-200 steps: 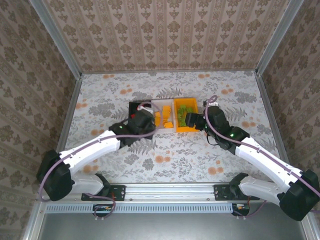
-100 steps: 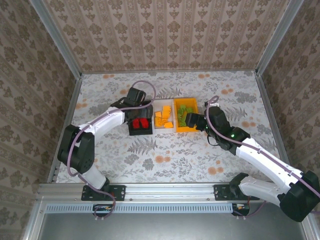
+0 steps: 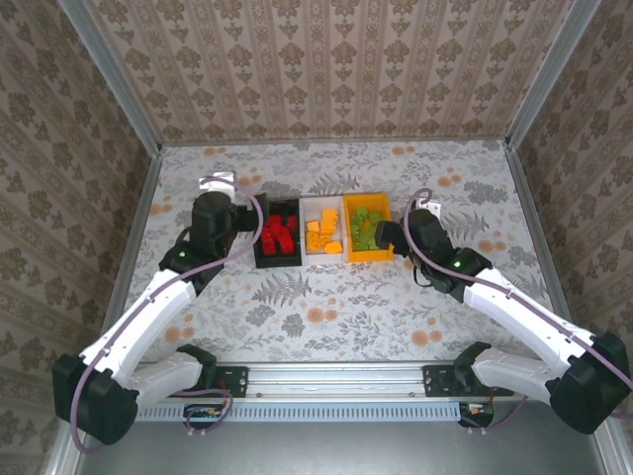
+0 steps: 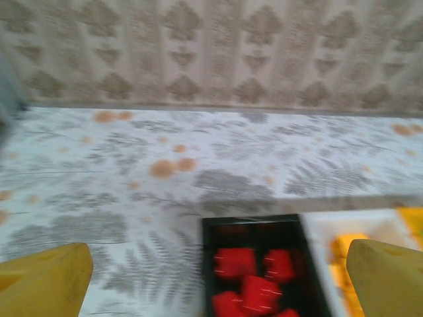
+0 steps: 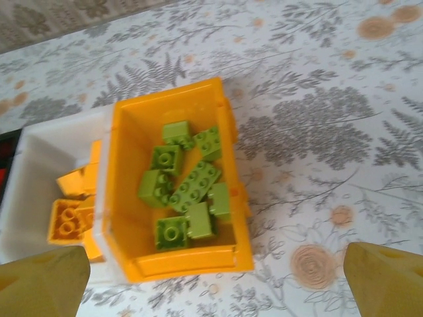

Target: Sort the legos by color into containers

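Note:
Three joined bins stand mid-table. The black bin [image 3: 277,263] holds red legos [image 3: 278,234], the white bin [image 3: 323,251] orange-yellow legos [image 3: 320,233], and the orange bin [image 3: 367,256] light green legos [image 3: 367,226]. My left gripper [image 3: 240,220] hovers just left of the black bin. In the left wrist view it [image 4: 218,264] is open and holds nothing, with the black bin [image 4: 207,264] and red legos [image 4: 254,277] below it. My right gripper [image 3: 384,236] sits at the orange bin's right side. In the right wrist view it [image 5: 215,267] is open and holds nothing, above the orange bin [image 5: 185,261] of green legos [image 5: 188,191].
The right wrist view has orange-yellow legos [image 5: 66,218] in the white bin [image 5: 39,172] beside the orange one. Patterned walls and metal rails [image 3: 134,233] close in the table's sides and back. Flowered tabletop [image 3: 326,307] lies between the bins and the arm bases.
The left arm has swung from the front of the bins, round the back of the black bin, to its left side, uncovering the red legos. The right arm has barely shifted.

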Tool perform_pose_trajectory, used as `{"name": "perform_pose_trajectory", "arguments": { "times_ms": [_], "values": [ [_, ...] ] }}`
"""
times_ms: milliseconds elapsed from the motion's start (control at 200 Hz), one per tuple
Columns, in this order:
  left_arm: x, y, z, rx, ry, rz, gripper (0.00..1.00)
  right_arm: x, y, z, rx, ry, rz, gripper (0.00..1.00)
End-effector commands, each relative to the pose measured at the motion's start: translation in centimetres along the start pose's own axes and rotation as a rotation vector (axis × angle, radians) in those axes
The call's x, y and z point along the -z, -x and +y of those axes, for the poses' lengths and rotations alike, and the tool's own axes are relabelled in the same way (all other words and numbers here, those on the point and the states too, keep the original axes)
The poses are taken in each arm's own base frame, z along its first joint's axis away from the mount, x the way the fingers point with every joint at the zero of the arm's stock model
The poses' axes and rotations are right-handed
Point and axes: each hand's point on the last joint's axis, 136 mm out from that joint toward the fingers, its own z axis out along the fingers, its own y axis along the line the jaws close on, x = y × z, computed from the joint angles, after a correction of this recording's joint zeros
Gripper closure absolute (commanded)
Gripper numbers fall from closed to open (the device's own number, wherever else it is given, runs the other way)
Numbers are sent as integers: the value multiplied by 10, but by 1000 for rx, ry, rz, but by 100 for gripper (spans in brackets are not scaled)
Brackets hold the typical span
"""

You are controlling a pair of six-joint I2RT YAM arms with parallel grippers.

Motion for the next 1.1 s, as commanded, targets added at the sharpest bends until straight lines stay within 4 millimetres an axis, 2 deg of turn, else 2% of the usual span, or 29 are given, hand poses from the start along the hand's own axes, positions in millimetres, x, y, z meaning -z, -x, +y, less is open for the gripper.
{"name": "perform_pose_trajectory", "arguments": {
  "times_ms": [0,80,195,220,335,470,600,660,755,840,955,1095],
  "values": [
    [-7,-4,68,-84,255,-21,0,-2,16,-24,14,-145,-62,0],
    [-19,-21,108,-94,360,29,0,-7,16,-31,10,-166,-82,0],
    [-43,-63,145,-138,468,105,0,-13,17,-33,9,-159,-103,0],
    [-48,-70,148,-123,466,116,0,-14,17,-34,10,-159,-107,0],
    [-70,-89,139,-118,377,88,0,-17,18,-42,3,-181,-114,0],
    [-76,-97,141,-148,376,-14,0,-17,28,-51,3,-191,-153,0],
    [-87,-117,139,-137,332,-28,0,-14,44,-58,51,-184,-225,0],
    [-94,-124,130,-155,270,-14,0,-12,54,-68,93,-222,-264,0],
    [-94,-131,139,-114,256,-28,0,-13,65,-87,151,-271,-336,0],
    [-96,-130,138,-119,247,-31,0,-25,59,-106,166,-261,-359,0],
    [-96,-131,138,-116,250,-26,0,-53,42,-131,159,-251,-348,0],
    [-95,-131,138,-115,248,-24,0,-86,28,-135,185,-216,-330,0]
  ]
}}
